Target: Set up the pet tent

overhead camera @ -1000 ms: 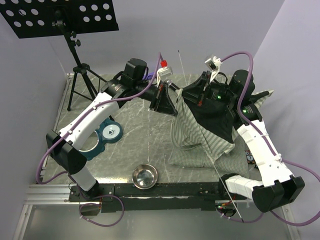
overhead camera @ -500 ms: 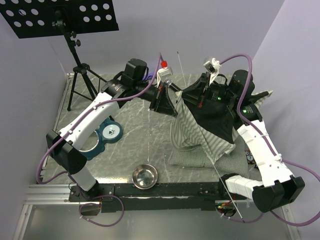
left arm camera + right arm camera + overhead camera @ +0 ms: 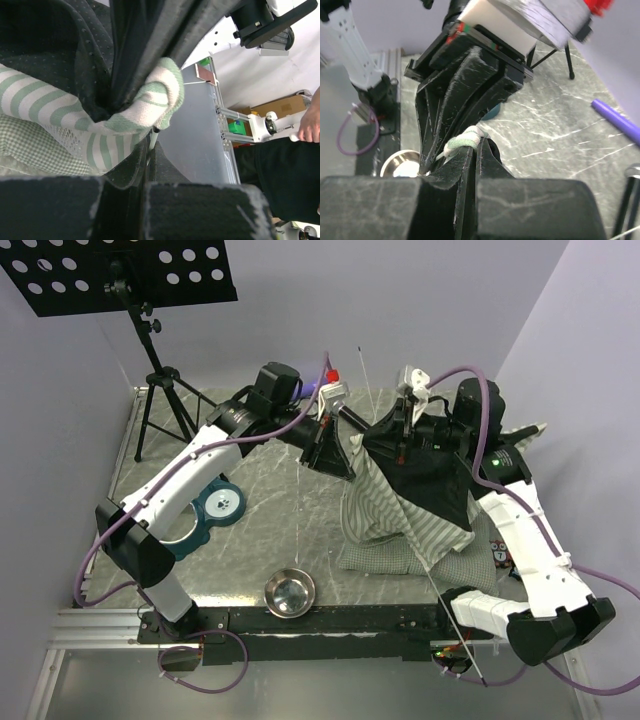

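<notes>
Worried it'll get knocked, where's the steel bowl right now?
Top view: the steel bowl sits at the table's near edge, just left of centre, the teal bowl holder up-left of it, the pet tent up-right.

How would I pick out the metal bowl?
Start at the black rail along the table's near edge. Just beyond its middle sits the steel bowl, alone. It is round and shiny, unlike the teal holder on its left or the striped pet tent on its right.

pet tent (image 3: 400, 515) right on table (image 3: 270, 535); steel bowl (image 3: 290, 592) front-left of it; bowl holder (image 3: 215, 506) left; tripod (image 3: 160, 405) rear-left.
</notes>
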